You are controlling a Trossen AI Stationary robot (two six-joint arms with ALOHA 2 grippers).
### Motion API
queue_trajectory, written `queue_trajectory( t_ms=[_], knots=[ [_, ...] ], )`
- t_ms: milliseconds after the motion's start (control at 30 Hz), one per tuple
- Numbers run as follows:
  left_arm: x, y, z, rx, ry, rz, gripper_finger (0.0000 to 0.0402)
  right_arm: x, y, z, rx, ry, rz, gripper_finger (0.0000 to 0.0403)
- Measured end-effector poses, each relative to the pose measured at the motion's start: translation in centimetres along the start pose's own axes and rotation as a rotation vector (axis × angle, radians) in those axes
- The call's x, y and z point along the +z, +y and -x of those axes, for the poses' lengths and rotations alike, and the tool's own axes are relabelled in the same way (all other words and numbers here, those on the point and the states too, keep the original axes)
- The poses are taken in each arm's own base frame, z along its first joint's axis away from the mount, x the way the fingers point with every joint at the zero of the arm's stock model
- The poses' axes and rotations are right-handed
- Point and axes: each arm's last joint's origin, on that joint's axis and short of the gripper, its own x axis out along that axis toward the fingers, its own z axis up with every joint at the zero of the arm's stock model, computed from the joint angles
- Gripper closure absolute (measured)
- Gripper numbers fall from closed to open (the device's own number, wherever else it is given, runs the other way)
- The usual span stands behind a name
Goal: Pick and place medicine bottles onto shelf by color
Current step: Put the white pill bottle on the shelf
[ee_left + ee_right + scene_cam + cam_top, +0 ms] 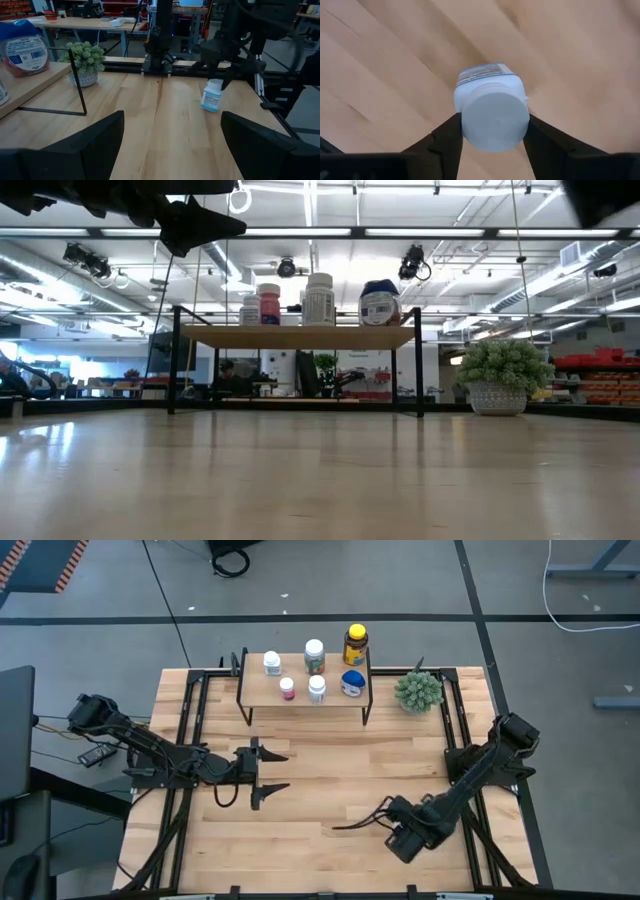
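Gripping a white bottle [492, 112] with my right gripper [492, 132]: fingers [447, 137] touch both sides just under its white cap, clamped on it, on the table's [320, 840] near-right part, well apart from the shelf [300, 695]. Looks light, stiff plastic, smooth so maybe slippery; hold at the neck under the cap seems safest. White body, blue-edged label, tilted in the left wrist view. Left gripper [272, 771] waits wide open over the table's left-middle. Six bottles stand on the shelf; plant [418, 691] beside it.
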Motion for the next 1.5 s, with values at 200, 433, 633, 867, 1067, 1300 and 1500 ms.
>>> queue_trajectory(
  t_ms=[200, 433, 633, 867, 1067, 1300, 1500],
  knots=[
    [-0.2, 0.0, 0.0, -0.017, 0.016, -0.001, 0.0065, 4.9, 1.2, 2.5, 0.060, -0.172, 0.109, 0.0208],
    [-1.0, 0.1, -0.6, 0.139, 0.036, -0.087, 0.0066, 12.0, 1.2, 6.4, 0.131, -0.294, 0.047, 0.0209],
    [-1.8, 0.3, -2.1, 0.275, 0.010, -0.214, 0.0073, 17.6, -0.3, 9.2, 0.183, -0.348, -0.019, 0.0210],
    [-0.3, -0.1, -4.9, 0.331, -0.066, -0.296, 0.0074, 21.2, -2.0, 11.4, 0.231, -0.392, -0.050, 0.0210],
    [1.1, -0.9, -8.6, 0.372, -0.053, -0.363, 0.0074, 22.1, -2.5, 12.7, 0.248, -0.433, -0.033, 0.0210],
    [1.4, -1.3, -12.6, 0.421, 0.043, -0.415, 0.0074, 21.7, -2.3, 13.0, 0.240, -0.447, 0.011, 0.0210],
    [1.1, -1.0, -13.7, 0.489, 0.070, -0.415, 0.0075, 21.2, -1.8, 13.1, 0.240, -0.450, 0.046, 0.0210]
  ],
)
